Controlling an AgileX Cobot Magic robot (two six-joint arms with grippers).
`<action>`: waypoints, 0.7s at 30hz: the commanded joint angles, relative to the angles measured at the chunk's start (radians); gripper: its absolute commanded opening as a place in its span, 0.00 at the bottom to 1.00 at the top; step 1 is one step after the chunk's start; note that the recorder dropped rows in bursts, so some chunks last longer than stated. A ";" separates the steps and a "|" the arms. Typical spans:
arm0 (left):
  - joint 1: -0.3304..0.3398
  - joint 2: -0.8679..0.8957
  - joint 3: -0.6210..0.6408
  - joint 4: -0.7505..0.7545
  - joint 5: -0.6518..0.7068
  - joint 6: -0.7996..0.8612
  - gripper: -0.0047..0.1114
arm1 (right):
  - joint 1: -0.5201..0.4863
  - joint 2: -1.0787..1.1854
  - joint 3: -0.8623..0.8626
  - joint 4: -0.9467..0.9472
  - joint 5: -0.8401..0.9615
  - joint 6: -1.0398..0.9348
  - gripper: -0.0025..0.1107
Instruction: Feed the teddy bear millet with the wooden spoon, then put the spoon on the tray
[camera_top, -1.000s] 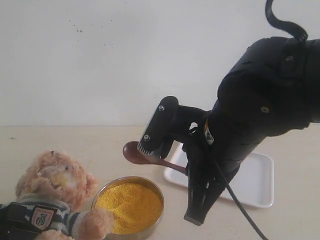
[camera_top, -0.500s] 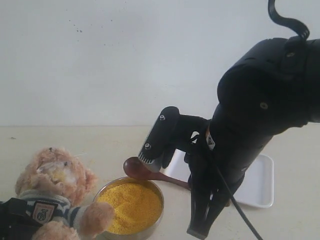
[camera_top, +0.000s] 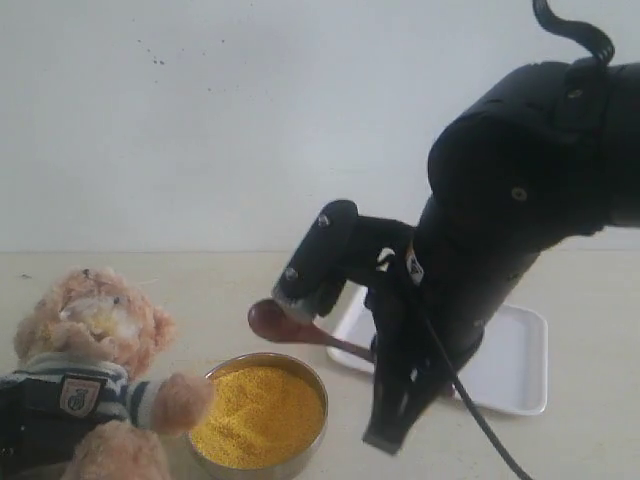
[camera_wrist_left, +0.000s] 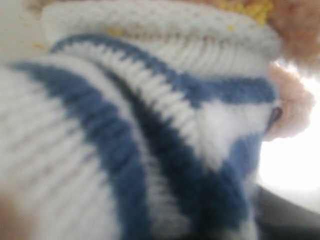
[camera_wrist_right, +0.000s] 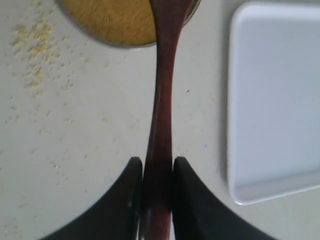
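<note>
Over the last second the teddy bear (camera_top: 85, 345) had risen and straightened at the lower left of the exterior view. The wooden spoon (camera_top: 300, 330) had dipped towards the millet (camera_top: 258, 412) and lifted slightly, hanging near frame centre above the far rim of the bowl (camera_top: 262, 357). The right end effector (camera_wrist_right: 158, 167) was clenched on its handle. The left end effector's grip could not be told, since the striped shirt (camera_wrist_left: 150, 125) filled its view. Feeding looked close, though whether the spoon carried grain was unclear. The tray (camera_top: 515, 352) lay at lower right.

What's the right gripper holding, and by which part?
The wooden spoon, by its thin handle, away from the scoop, pinched between the fingers of the right gripper.
</note>
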 joint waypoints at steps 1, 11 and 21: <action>0.001 -0.003 -0.019 -0.089 -0.086 0.026 0.08 | -0.006 0.113 -0.209 -0.104 0.115 -0.002 0.02; 0.001 0.032 -0.130 -0.058 -0.213 0.086 0.08 | 0.060 0.354 -0.448 -0.233 0.277 -0.189 0.02; 0.001 0.218 -0.172 -0.129 -0.046 0.147 0.08 | 0.084 0.418 -0.444 -0.333 0.277 -0.170 0.02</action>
